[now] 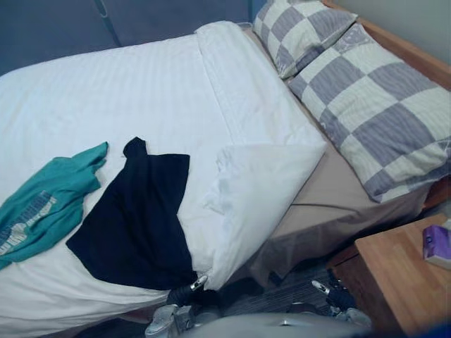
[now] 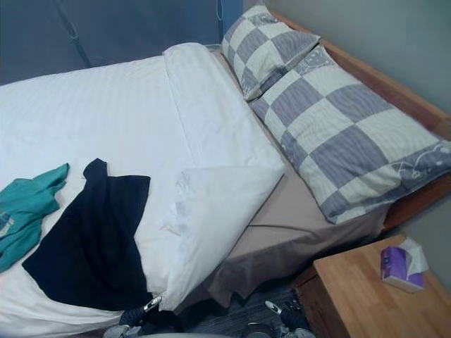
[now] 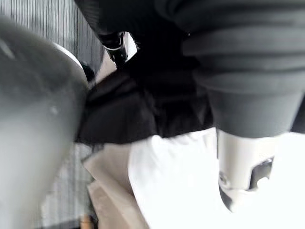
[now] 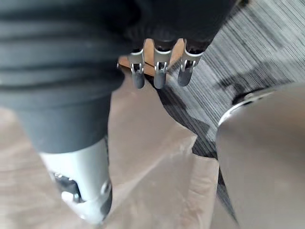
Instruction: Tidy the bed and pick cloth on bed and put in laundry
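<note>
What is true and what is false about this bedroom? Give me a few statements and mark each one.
1. The teal shirt lies on the duvet. True.
2. The black cloth is on the floor. False: it lies on the duvet, beside the teal shirt.
3. Two checked pillows sit at the head of the bed. True.
4. The tissue box is on the bed. False: it stands on the nightstand.
5. The right hand holds a cloth. False: its fingers hang straight and hold nothing.
</note>
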Available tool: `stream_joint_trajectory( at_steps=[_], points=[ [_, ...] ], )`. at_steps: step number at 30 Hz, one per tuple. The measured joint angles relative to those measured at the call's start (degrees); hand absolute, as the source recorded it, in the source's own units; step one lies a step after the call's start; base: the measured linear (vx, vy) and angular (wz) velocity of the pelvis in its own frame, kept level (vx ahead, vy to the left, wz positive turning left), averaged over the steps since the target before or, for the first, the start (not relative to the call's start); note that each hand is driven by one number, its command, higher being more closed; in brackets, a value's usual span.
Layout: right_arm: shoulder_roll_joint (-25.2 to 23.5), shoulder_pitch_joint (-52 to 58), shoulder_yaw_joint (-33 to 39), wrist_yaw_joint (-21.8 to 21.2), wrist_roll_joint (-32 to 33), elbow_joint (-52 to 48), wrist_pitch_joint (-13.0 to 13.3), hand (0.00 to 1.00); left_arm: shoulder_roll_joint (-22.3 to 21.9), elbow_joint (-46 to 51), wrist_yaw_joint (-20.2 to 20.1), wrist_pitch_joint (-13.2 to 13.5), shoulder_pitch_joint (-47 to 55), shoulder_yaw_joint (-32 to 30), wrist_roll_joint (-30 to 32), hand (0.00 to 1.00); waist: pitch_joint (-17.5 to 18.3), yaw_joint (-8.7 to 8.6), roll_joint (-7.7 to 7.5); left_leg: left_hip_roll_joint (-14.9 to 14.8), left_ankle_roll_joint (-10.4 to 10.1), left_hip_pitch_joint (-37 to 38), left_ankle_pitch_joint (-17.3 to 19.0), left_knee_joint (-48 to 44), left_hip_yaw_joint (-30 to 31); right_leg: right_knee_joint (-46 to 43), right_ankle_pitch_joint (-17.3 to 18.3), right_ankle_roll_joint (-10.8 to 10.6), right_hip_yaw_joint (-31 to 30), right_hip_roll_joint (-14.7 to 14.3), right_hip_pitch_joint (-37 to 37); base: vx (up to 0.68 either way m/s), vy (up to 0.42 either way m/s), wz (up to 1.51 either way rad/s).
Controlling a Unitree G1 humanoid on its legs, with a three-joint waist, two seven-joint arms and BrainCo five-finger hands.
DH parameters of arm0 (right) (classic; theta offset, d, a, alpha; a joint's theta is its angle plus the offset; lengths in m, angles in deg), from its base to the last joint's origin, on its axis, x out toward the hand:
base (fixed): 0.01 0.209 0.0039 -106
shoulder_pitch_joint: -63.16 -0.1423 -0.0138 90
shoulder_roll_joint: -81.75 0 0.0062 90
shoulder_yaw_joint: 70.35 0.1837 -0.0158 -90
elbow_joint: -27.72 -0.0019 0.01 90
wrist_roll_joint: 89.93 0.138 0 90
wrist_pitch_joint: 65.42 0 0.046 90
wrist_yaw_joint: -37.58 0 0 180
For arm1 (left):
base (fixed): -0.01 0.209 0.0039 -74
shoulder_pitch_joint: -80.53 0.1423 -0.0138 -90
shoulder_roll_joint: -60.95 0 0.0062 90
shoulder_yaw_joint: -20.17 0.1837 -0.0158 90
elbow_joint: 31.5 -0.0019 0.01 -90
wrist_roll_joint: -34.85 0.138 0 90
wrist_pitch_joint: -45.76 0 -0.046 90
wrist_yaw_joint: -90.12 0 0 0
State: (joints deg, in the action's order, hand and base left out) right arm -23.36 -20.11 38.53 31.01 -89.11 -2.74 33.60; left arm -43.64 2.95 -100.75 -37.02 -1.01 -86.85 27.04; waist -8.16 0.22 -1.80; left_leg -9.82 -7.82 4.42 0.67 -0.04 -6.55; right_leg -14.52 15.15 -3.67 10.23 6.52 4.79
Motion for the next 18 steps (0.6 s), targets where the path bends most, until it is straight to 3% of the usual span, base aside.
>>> stream_joint_trajectory(
  at_steps=[3, 7, 9, 11, 12, 13, 14, 15, 17, 18],
  points=[
    [-0.7, -0.2, 0.3, -0.1, -0.2, 0.7, -1.2, 0.0, 0.2, 0.3, 2.6, 0.0, -0.4, -1.8, -0.2, 0.0, 0.0, 0.13, -1.21, 0.1, 1.0, -3.8, -1.8, -2.0, -2.4, 1.7, -0.7, 0.4, 3.8, 0.2, -0.1, 0.03, 0.022, 0.63],
    [-0.4, -0.4, 0.8, -0.5, 0.1, 1.1, -1.1, 0.0, 0.3, 0.2, 7.8, -0.3, -0.7, -2.3, 0.7, 0.0, -0.2, -0.03, -1.17, 1.6, 1.7, -5.4, -3.6, -3.2, -4.8, 2.6, -0.9, 1.2, 6.9, 1.5, 0.1, -0.04, 0.108, 0.39],
    [0.8, -0.5, 2.3, -0.6, 0.3, 1.0, -1.1, 0.0, -0.8, 0.1, 9.6, -1.0, -1.6, -2.3, 2.2, 0.0, -1.7, -0.1, 0.35, 0.4, 4.4, -7.8, 7.9, -22.3, -11.0, 1.8, -0.9, 1.2, 7.7, 3.0, 0.9, 0.09, 0.203, -0.08],
    [1.3, -0.2, 2.6, -0.5, 1.0, 0.8, -1.2, 0.0, -0.9, -0.6, 9.7, -1.8, -1.6, -1.9, 4.7, 0.0, -1.4, -1.58, 1.77, 0.2, 4.8, -7.4, 10.2, -25.2, -13.7, 1.8, -1.3, 0.4, 8.1, 3.5, 1.1, -0.03, 0.171, 0.15],
    [1.6, -0.2, 2.7, -0.3, 1.6, 0.6, -1.7, 0.0, -1.3, -0.8, 9.5, -2.0, -1.6, -1.1, 5.2, 0.0, -1.1, -2.4, 2.47, 1.3, 4.9, -7.1, 10.6, -21.8, -13.8, 1.9, -1.3, -0.4, 8.1, 3.2, 0.5, -0.04, 0.16, 0.4],
    [1.5, 0.0, 2.8, -0.2, 2.2, 0.6, -2.0, 0.0, -1.1, -1.0, 9.3, -2.1, -1.5, -0.6, 5.5, 0.0, -0.9, -2.66, 2.6, 2.3, 5.2, -6.4, 10.4, -18.5, -13.2, 2.3, -1.4, -0.4, 7.9, 3.2, 0.1, -0.03, 0.151, 0.48],
    [0.7, 0.1, 2.8, 0.2, 3.4, 0.7, -2.4, 0.0, -0.3, -1.1, 8.8, -2.2, -2.0, 0.3, 6.4, 0.0, -0.8, -2.86, 0.73, 4.8, 5.8, -4.3, 7.9, -10.7, -12.9, 2.9, -2.0, -0.7, 8.1, 3.9, -0.5, 0.0, 0.079, 0.4],
    [-0.1, 0.2, 3.0, 0.3, 3.8, 0.9, -2.5, 0.0, 0.2, -1.3, 8.6, -2.0, -2.4, 0.8, 7.0, 0.0, -1.2, -2.9, 0.13, 6.0, 5.8, -3.1, 5.4, -7.0, -12.7, 3.1, -2.6, -0.5, 8.1, 4.4, -0.3, -0.01, 0.066, 0.46],
    [-0.7, 1.1, 3.2, 0.8, 7.1, 1.0, -2.6, 0.0, 1.2, -1.9, 8.1, -1.4, -2.5, 3.7, 8.1, 0.0, -1.1, -3.07, -0.53, 8.4, 6.1, 1.8, -1.0, 4.9, -11.2, 3.3, -3.6, -1.2, 8.0, 4.6, 0.0, -0.02, 0.033, 0.36],
    [-0.8, 1.1, 3.2, 0.9, 7.5, 1.0, -2.6, 0.0, 1.3, -1.9, 7.8, -1.2, -2.6, 4.3, 9.0, 0.0, -1.4, -3.09, -0.52, 8.7, 6.1, 2.5, -1.5, 6.1, -10.8, 3.0, -3.6, -1.3, 8.0, 4.6, 0.1, -0.04, 0.03, 0.19]
  ],
)
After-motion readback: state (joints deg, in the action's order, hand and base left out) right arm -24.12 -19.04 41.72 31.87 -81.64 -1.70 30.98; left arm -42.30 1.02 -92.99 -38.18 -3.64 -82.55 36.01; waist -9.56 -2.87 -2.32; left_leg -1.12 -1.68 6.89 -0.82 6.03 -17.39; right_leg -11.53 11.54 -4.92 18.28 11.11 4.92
